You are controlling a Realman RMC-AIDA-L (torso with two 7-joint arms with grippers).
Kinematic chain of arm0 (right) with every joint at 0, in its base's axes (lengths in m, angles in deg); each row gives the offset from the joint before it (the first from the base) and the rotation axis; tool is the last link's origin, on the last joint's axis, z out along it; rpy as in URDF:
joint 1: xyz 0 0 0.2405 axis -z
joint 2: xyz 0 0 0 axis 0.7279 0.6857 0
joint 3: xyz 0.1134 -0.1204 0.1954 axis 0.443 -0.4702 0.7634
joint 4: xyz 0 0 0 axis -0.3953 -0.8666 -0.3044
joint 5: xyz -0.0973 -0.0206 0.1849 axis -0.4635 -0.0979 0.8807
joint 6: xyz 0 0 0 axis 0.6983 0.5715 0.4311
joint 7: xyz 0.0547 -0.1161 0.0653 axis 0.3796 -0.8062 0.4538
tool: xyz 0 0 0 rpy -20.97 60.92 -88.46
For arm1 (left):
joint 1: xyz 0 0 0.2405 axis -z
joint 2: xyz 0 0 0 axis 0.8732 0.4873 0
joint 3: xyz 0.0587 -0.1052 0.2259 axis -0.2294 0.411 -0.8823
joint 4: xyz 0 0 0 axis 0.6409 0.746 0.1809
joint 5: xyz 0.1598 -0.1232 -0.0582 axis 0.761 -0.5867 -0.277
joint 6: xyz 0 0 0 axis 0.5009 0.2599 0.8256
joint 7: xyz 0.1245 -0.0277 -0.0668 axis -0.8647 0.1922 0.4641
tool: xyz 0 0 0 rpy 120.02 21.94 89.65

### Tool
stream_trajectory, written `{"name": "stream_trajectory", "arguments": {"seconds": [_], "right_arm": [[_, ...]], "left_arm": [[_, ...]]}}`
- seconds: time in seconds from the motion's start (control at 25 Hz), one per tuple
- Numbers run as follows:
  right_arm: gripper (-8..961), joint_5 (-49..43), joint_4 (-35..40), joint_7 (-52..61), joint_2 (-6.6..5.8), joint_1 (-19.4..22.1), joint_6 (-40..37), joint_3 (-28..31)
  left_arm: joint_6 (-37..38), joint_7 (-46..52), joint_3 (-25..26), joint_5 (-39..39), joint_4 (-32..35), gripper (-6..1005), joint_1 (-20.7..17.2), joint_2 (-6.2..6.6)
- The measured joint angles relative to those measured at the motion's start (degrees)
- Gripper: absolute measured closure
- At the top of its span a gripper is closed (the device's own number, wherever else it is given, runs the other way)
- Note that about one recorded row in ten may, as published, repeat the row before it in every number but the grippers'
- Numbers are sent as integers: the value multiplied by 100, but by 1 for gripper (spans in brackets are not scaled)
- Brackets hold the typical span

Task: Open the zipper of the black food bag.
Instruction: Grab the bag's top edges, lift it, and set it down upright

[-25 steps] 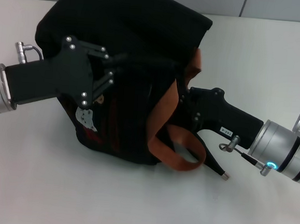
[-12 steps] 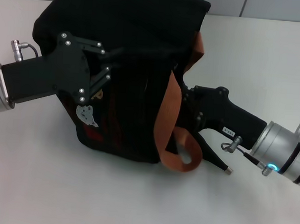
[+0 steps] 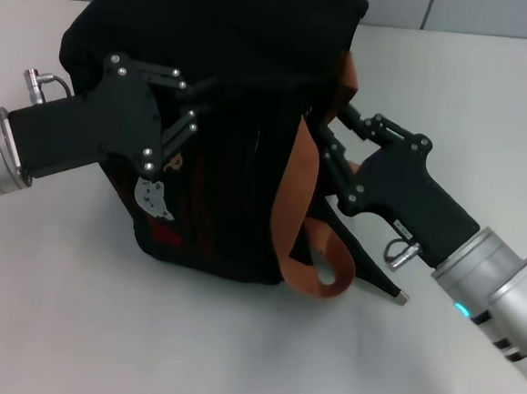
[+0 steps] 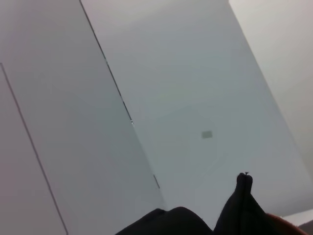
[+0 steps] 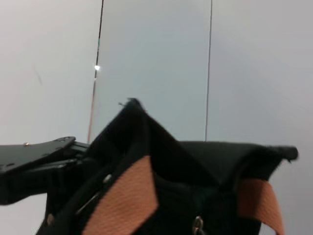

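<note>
The right gripper [image 3: 328, 134] has swung upward against the bag [image 3: 247, 59], which stands mid-table [image 3: 143, 334], straps [image 3: 302, 200] facing right. Left gripper [image 3: 197, 110] pinches the bag's left fabric. Right fingers: cannot tell.

**White surface and panelled wall**

A plain white table [image 3: 143, 334] spreads across the head view (matte, with soft shadows near its middle). Behind it stands a pale grey wall [image 3: 497, 15], split by thin dark seams [image 5: 209, 68] into tall panels in both wrist views.
</note>
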Motion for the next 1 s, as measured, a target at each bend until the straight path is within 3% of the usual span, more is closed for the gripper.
{"name": "stream_trajectory", "arguments": {"seconds": [0.32, 0.48, 1.0], "right_arm": [[622, -6, -573, -1050, 0, -50, 485, 235], [622, -3, -858, -1668, 0, -18, 702, 509], [628, -42, -860, -1731, 1, -76, 695, 799]], "left_arm": [[-93, 161, -19, -240, -6, 915, 40, -7], [-113, 243, -25, -258, -6, 915, 87, -9], [-122, 245, -43, -229, -83, 915, 123, -9]]}}
